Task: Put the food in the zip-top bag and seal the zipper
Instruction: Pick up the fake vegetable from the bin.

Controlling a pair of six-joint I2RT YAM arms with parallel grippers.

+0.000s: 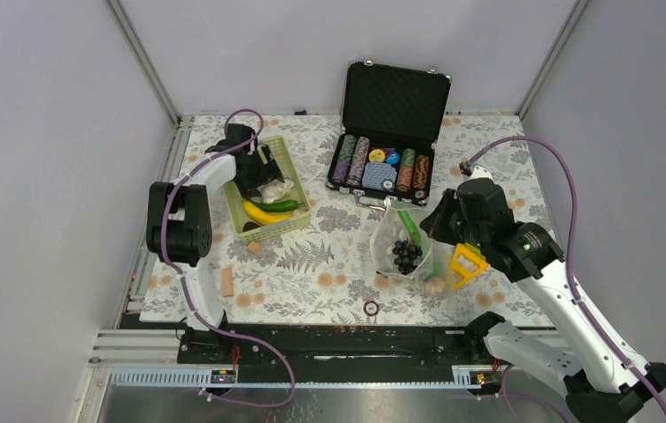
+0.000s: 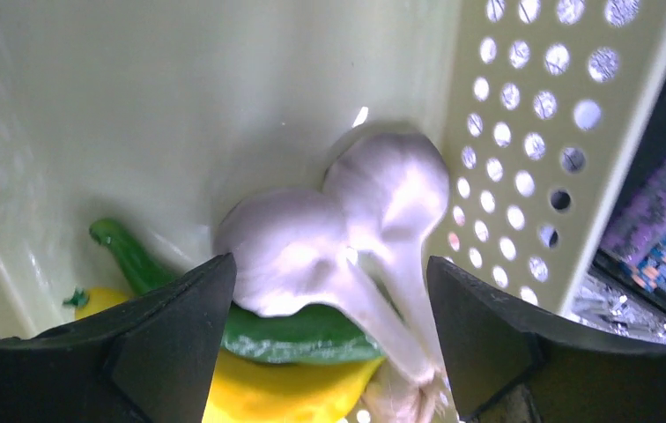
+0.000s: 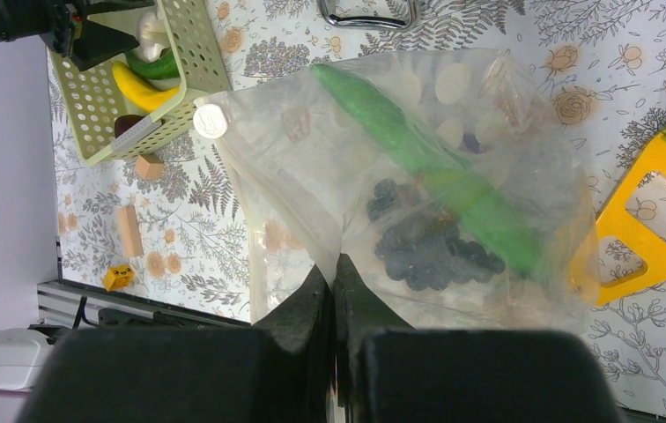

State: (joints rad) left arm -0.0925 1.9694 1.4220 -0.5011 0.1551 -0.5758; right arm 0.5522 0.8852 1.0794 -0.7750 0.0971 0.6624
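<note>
My left gripper [image 1: 255, 172] is open inside the green basket [image 1: 301, 187]. In the left wrist view its jaws [image 2: 329, 264] stand on either side of two white garlic bulbs [image 2: 312, 238]. The bulbs lie on a green pepper [image 2: 299, 335] and a yellow banana [image 2: 277, 388]. My right gripper [image 3: 334, 264] is shut on the edge of the dotted zip-top bag [image 3: 356, 159], right of centre in the top view [image 1: 400, 247]. The bag holds a grape bunch [image 3: 431, 247] and a green cucumber [image 3: 435, 167]. A pale strip, the zipper [image 3: 255, 264], runs left of my fingers.
An open black case of poker chips [image 1: 387, 167] stands behind the bag. A yellow triangular tool [image 1: 467, 264] lies right of the bag. Wooden blocks [image 1: 226, 282] lie in front of the basket. A small ring [image 1: 371, 307] sits near the front edge.
</note>
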